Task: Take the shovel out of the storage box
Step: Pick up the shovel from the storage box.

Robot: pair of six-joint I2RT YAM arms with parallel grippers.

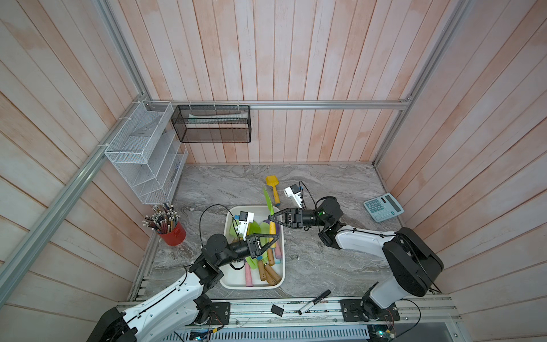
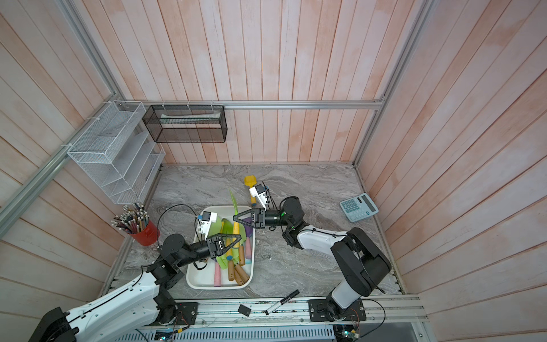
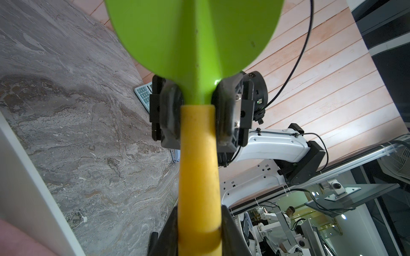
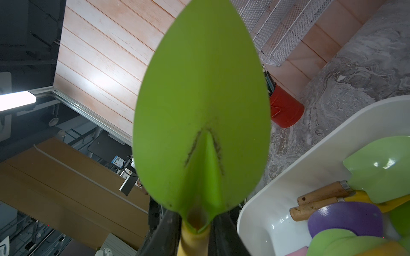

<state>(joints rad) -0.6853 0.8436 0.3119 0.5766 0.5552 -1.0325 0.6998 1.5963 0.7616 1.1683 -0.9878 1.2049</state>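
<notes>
A shovel with a green blade (image 1: pixel 268 201) and a yellow handle (image 1: pixel 271 228) is tilted up over the far end of the white storage box (image 1: pixel 233 275). My left gripper (image 1: pixel 277 236) is shut on the lower handle (image 3: pixel 199 232). My right gripper (image 1: pixel 269 217) is shut on the neck where blade meets handle; in the left wrist view its pads (image 3: pixel 228 115) press both sides. The blade (image 4: pixel 199 99) fills the right wrist view above the right gripper (image 4: pixel 195 239). In both top views, several more shovels (image 2: pixel 231 260) lie in the box (image 2: pixel 201 278).
A yellow shovel (image 1: pixel 273 189) lies on the marble table behind the box. A calculator (image 1: pixel 383 207) sits at the right and a red cup of pencils (image 1: pixel 173 232) at the left. A marker (image 1: pixel 315 301) lies on the front rail. A white wire rack (image 1: pixel 145 154) and a black mesh basket (image 1: pixel 211 124) hang on the walls.
</notes>
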